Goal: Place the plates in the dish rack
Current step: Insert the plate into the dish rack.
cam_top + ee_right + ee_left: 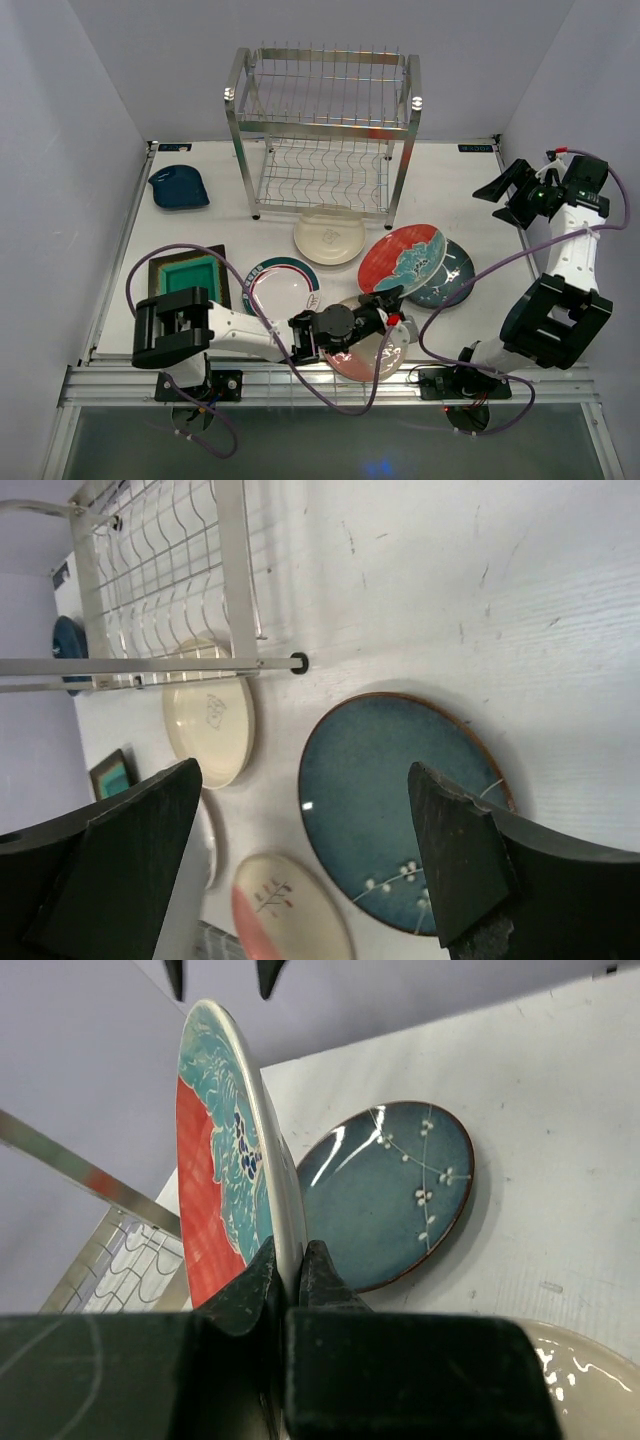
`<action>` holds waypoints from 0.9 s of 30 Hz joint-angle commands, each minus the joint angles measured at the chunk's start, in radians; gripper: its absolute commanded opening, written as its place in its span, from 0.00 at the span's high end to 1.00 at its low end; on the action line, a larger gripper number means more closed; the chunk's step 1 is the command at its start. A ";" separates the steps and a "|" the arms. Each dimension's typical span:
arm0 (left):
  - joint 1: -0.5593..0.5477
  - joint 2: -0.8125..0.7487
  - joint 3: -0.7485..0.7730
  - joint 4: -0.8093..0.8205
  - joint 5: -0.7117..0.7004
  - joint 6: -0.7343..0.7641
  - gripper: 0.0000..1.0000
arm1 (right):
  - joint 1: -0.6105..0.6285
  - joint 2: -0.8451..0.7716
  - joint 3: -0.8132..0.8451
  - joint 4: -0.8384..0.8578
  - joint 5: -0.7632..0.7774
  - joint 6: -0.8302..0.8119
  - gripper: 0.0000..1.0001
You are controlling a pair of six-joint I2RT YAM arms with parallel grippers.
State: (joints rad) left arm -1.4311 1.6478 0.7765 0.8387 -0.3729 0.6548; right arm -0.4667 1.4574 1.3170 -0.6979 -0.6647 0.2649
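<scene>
**Top view, bottom of frame upward.**

- **Left gripper** [292, 1278]: the jaws are pinched tight on the rim of the red plate [403, 258]. The plate is lifted and tilted at centre right. In the left wrist view it stands edge-on, its lowest rim hidden between the fingers.
- **Pink plate** [372, 357], lower centre: it lies flat on the table [440, 190], largely covered by the left arm. Only a pale, cut-off corner shows at the lower right of the left wrist view.
- **Teal plate** [455, 275]: it lies flat, its left part hidden behind the red plate.
- **Rimmed plate** [283, 285], left of centre: its near edge is covered by the arm.
- **Square plate** [187, 275], centre left: its near edge is cut off by the left arm.
- **Cream plate** [328, 236]: it lies flat, just in front of the rack [325, 130].
- **Rack**, top centre: every plate in view lies outside it.
- **Blue dish** [178, 187], upper left: it sits apart from the rack.
- **Right gripper** [303, 770]: it is raised at the right edge, fingers spread wide with nothing between them. Its wrist view looks down onto the teal plate.

Two dark points at the top edge of the left wrist view are cut off and cannot be identified.
</scene>
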 commanded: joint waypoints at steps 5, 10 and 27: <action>0.000 -0.304 0.020 0.048 0.002 -0.089 1.00 | -0.012 0.021 -0.168 0.406 -0.151 -0.176 0.11; 0.000 -0.401 0.036 0.010 -0.003 -0.107 1.00 | -0.015 0.133 -0.223 0.532 -0.373 -0.239 0.11; 0.072 -0.505 0.329 -0.170 -0.114 -0.102 1.00 | -0.020 -0.040 -0.550 0.894 -0.317 -0.273 0.13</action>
State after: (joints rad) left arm -1.4044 1.2045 0.9661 0.5762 -0.5091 0.5301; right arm -0.4786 1.4944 0.7933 0.0509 -0.9985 0.0135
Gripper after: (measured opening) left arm 0.110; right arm 0.865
